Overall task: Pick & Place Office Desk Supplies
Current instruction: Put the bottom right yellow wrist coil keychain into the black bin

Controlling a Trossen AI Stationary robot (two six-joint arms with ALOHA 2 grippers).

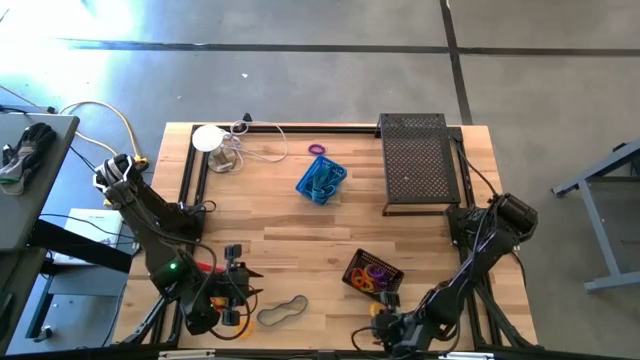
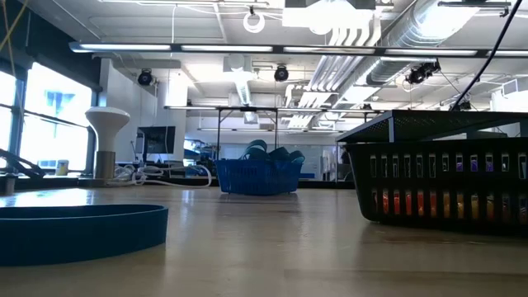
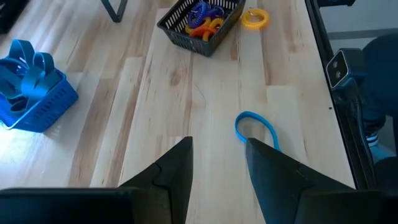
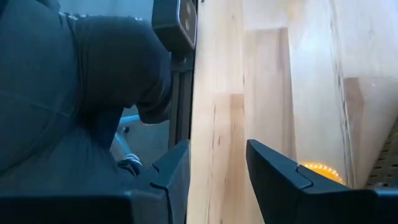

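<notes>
A blue band loop (image 3: pixel 255 127) lies flat on the wooden table near its front edge (image 1: pixel 282 312). My left gripper (image 3: pixel 217 146) stands open high above and left of it (image 1: pixel 243 292), touching nothing. A small black mesh basket (image 3: pixel 199 22) holds orange and purple rings; a yellow ring (image 3: pixel 255 17) lies on the table beside it. A blue basket (image 1: pixel 320 180) holds blue band loops. A purple ring (image 1: pixel 318 149) lies behind it. My right gripper (image 4: pixel 217 149) is open at the front edge (image 1: pixel 385 320), with the yellow ring (image 4: pixel 320 169) beside one finger.
A large flat black mesh tray (image 1: pixel 418 160) stands at the back right. A white round disc with cables (image 1: pixel 212 140) sits at the back left. A person's dark clothing and shoe (image 4: pixel 93 93) show beyond the table's front edge. Bare wood lies mid-table.
</notes>
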